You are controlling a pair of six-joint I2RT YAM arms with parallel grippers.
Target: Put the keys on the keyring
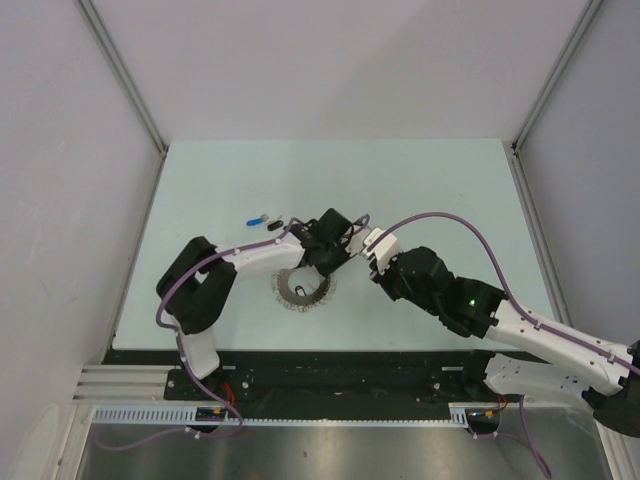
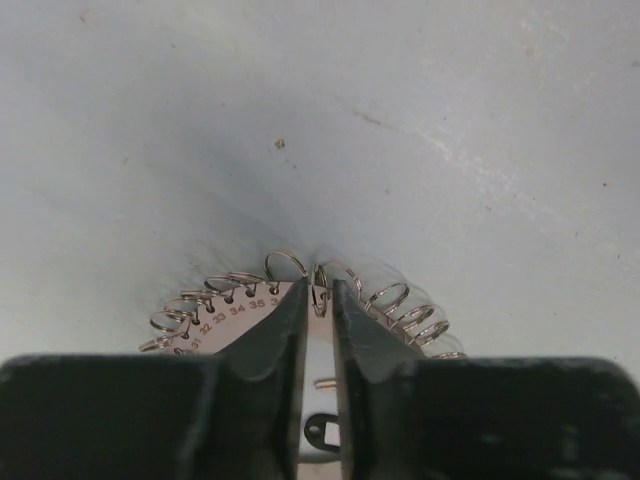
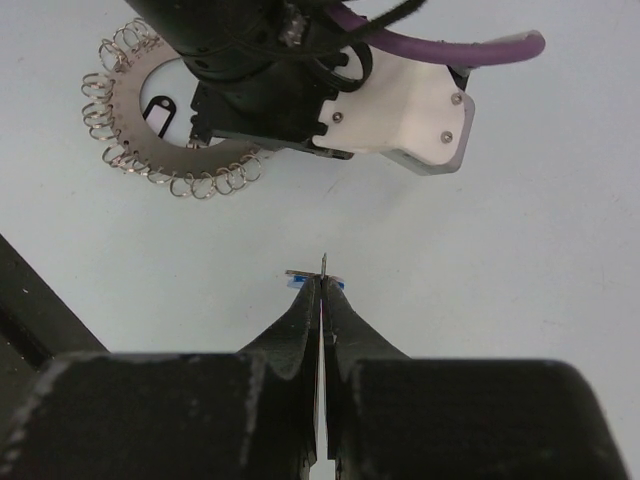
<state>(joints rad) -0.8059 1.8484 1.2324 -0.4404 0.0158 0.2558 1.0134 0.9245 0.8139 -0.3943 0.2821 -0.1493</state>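
The keyring (image 1: 300,291) lies flat on the table, a silver disc fringed with wire loops. It also shows in the right wrist view (image 3: 130,135). My left gripper (image 2: 320,290) is nearly closed around one wire loop at the keyring's rim (image 2: 225,312), seen from above (image 1: 320,264). A black key head (image 3: 160,108) lies inside the ring's hole (image 2: 325,430). My right gripper (image 3: 323,283) is shut on a tiny blue-headed key (image 3: 297,281), held above the table just right of the left gripper (image 1: 362,243).
Two loose keys lie on the table left of the grippers: a blue-headed one (image 1: 254,218) and a dark one (image 1: 274,224). The left arm's wrist and purple cable (image 3: 300,70) stand close ahead of the right gripper. The table's black front edge (image 3: 30,320) is nearby.
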